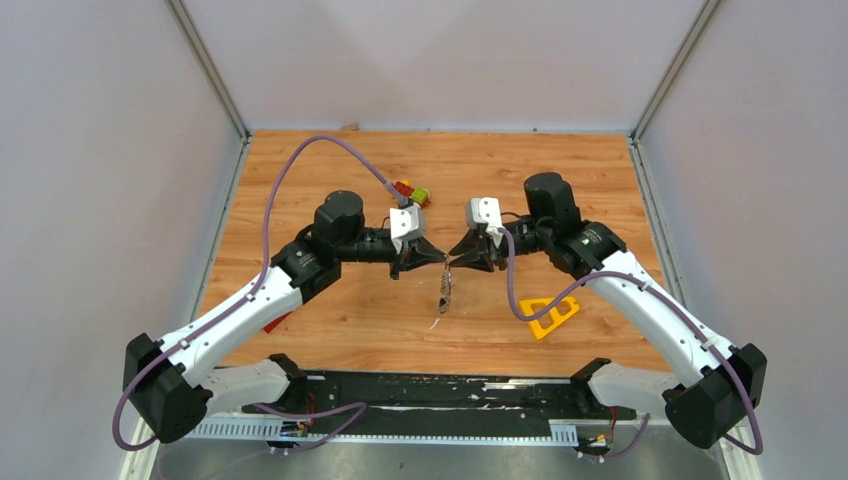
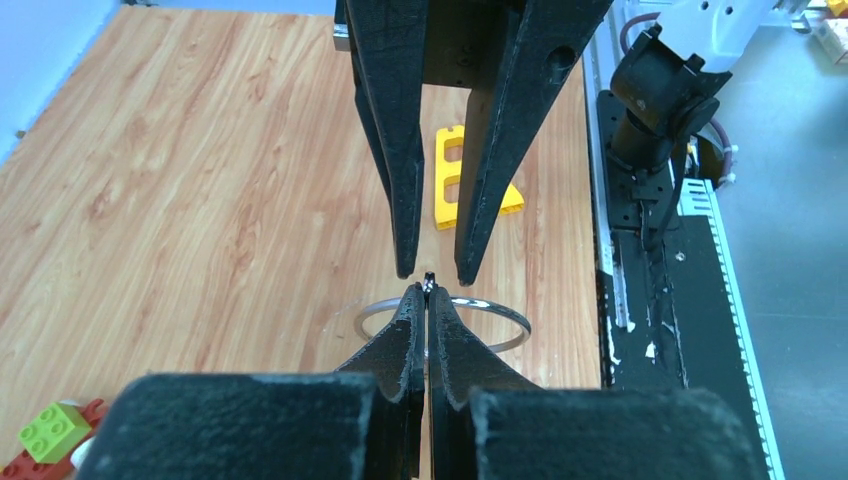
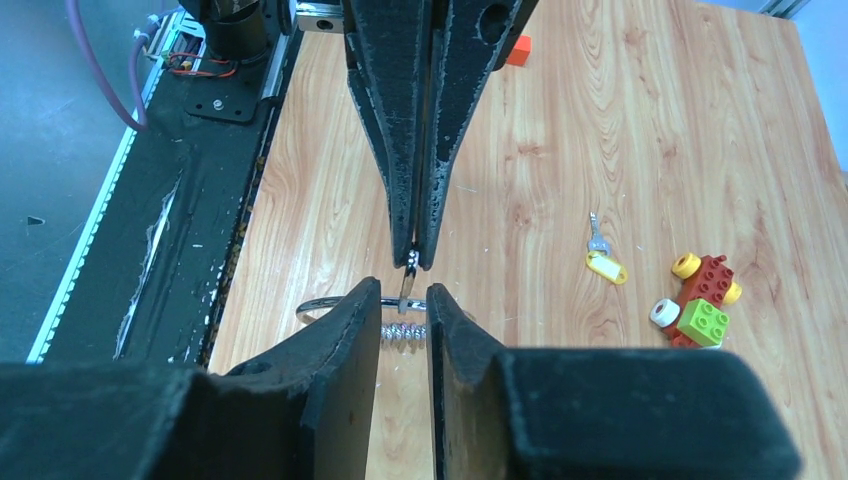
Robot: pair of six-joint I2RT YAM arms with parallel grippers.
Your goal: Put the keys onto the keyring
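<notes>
My left gripper (image 1: 438, 258) and right gripper (image 1: 455, 256) meet tip to tip above the table's middle. The left gripper (image 2: 427, 290) is shut on a thin silver piece that reaches down to the silver keyring (image 2: 500, 322). The ring hangs just under the tips as a silver loop (image 1: 444, 295). The right gripper (image 3: 403, 293) is open, its fingers on either side of that piece, with the ring (image 3: 325, 305) and a beaded silver bit (image 3: 404, 333) just beyond. One key with a pale yellow tag (image 3: 604, 262) lies on the table. The other keys are not in view.
A red-green-yellow toy car (image 1: 412, 192) stands behind the grippers and also shows in the right wrist view (image 3: 700, 300). A yellow plastic triangle (image 1: 550, 315) lies front right. A small red block (image 1: 280, 322) lies by the left arm. A black rail (image 1: 440, 392) runs along the near edge.
</notes>
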